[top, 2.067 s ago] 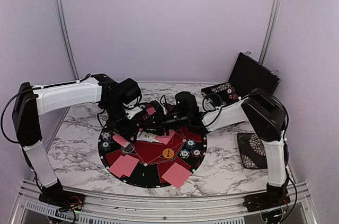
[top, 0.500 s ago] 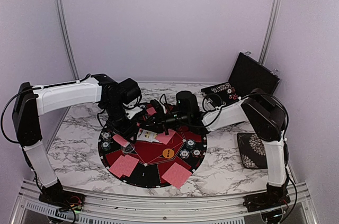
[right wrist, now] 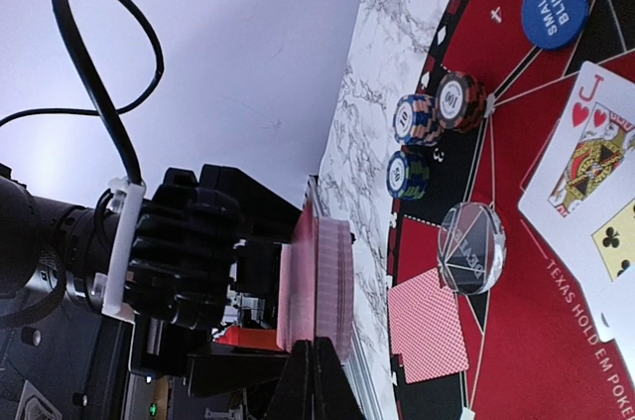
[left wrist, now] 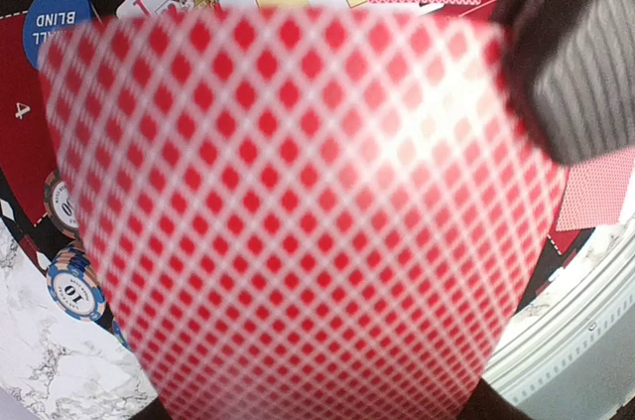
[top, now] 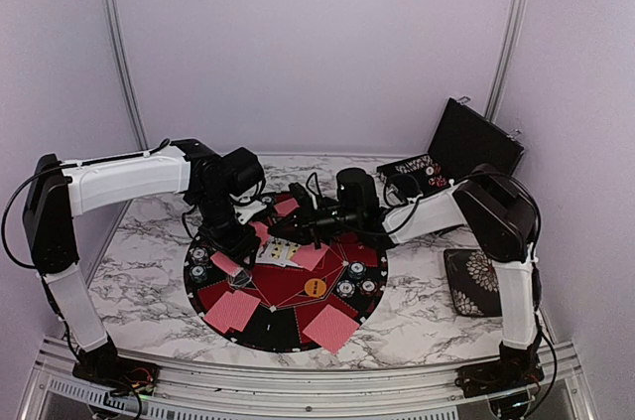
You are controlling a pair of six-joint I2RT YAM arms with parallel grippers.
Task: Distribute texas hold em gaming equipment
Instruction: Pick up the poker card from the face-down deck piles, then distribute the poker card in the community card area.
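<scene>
Round black-and-red felt poker mat (top: 288,326) on white marbled tabletop (top: 417,316). Black hinged case (top: 458,147) open at back right. Dark flower-patterned square tray (top: 472,281) right.

blue button disc (right wrist: 555,7) reads "small blind". the round felt mat (right wrist: 556,341) says "texas hold em pok", cut off. jack of hearts card (right wrist: 592,157) shows "j". striped chip (left wrist: 76,288) reads "10", another chip (right wrist: 452,99) "100".

Right wrist: card deck held on edge over round table.
Left gripper (right wrist: 260,286) clamps deck (right wrist: 317,286); chip stacks (right wrist: 429,132), blue disc (right wrist: 555,7), jack of hearts (right wrist: 587,157) lie beyond.
</scene>
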